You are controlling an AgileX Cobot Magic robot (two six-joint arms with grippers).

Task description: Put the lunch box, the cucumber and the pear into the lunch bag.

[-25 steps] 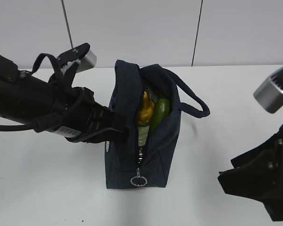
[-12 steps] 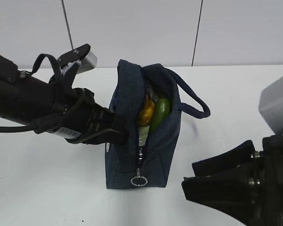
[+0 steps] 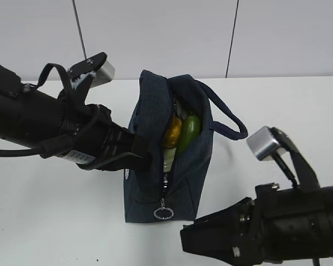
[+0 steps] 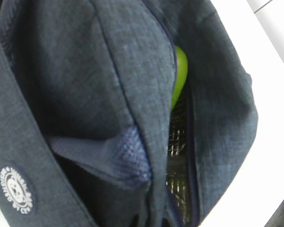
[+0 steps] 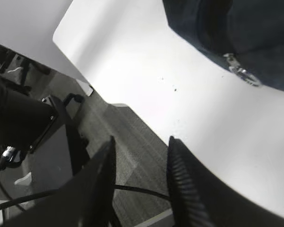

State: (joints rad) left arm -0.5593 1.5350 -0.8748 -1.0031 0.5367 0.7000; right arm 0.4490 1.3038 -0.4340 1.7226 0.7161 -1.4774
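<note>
The lunch bag [image 3: 169, 160] stands upright on the white table [image 3: 55, 221], its long zipper undone down the front and the silver ring pull [image 3: 163, 213] hanging near the bottom edge. In the gap sit the yellow-orange pear [image 3: 172, 132] and, just beside it on the right, the green tip of the cucumber [image 3: 188, 133]; a pale sliver below them may be the lunch box [image 3: 168, 158], but too little shows to be sure.

The left arm reaches in level from the left, and the left gripper [image 3: 146, 159] is pinched shut on the bag's left zipper edge. Its wrist view is filled with navy fabric, the cucumber [image 4: 179, 78] and silver lining visible through the slit, with the fingers themselves hidden.

The right arm lies low across the bottom right corner, stretched horizontally toward the bag's base, its wrist camera perched above. The right gripper [image 3: 190, 243] ends just right of the ring pull without touching it. In its wrist view the two black fingers [image 5: 182, 187] stand parted with nothing between them, over the table edge, the ring pull [image 5: 240, 72] ahead.
</note>
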